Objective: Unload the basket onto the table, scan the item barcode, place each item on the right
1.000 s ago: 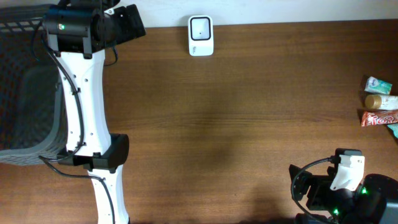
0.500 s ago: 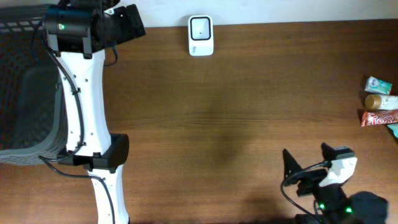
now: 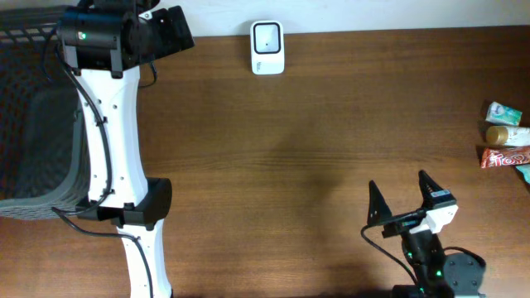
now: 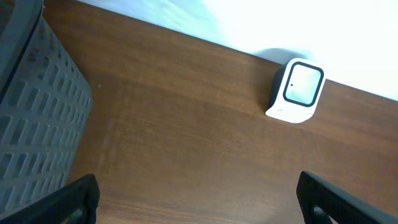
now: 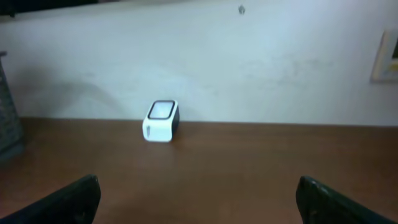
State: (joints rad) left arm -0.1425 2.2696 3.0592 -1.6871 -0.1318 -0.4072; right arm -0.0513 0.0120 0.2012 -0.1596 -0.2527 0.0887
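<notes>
— Tools?
— Two, both spread wide, grasping nothing: right tool point(image 3: 397, 185) at the table's point(image 3: 290, 165) near edge, left tool point(image 4: 198, 182) beside the one basket point(image 3: 33, 124)
— Items point(image 3: 502, 134)?
— Four, I count, at the right edge, well apart from both; one scanner point(image 3: 267, 47) at the far edge

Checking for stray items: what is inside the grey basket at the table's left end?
From overhead, the basket shows only its own mesh floor and walls; no item is visible. The left arm covers one corner, so that part is unseen.
</notes>
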